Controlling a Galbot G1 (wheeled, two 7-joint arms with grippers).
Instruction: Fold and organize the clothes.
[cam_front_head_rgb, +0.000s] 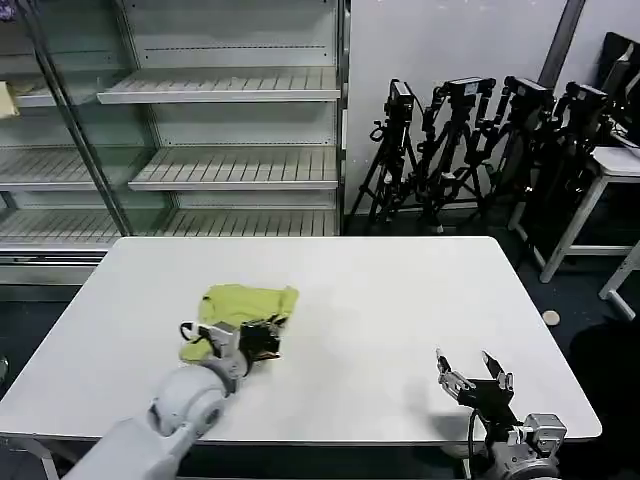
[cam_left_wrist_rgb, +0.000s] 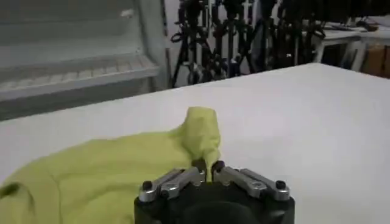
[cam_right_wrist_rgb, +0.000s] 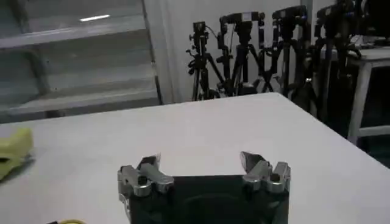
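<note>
The left gripper (cam_left_wrist_rgb: 208, 167) is clenched on a raised fold of the lime T-shirt (cam_front_head_rgb: 240, 308), which lies bunched just beyond and beside it on the white table (cam_front_head_rgb: 400, 300). The right gripper (cam_front_head_rgb: 474, 373) waits spread apart, well off to the side. That thin pinch could slip, dropping the fold crooked.

Lime yellow-green T-shirt (cam_front_head_rgb: 243, 308) plain; table (cam_front_head_rgb: 400, 300) white; tripods (cam_front_head_rgb: 470, 150) black

- The left gripper (cam_front_head_rgb: 268, 338), on a grey-white arm reaching forward from the near left, has its fingers pinched together on a fold of lime yellow-green cotton T-shirt (cam_left_wrist_rgb: 91, 170).
- The right gripper (cam_front_head_rgb: 476, 368) waits low at the near right, fingers spread wide.
</note>
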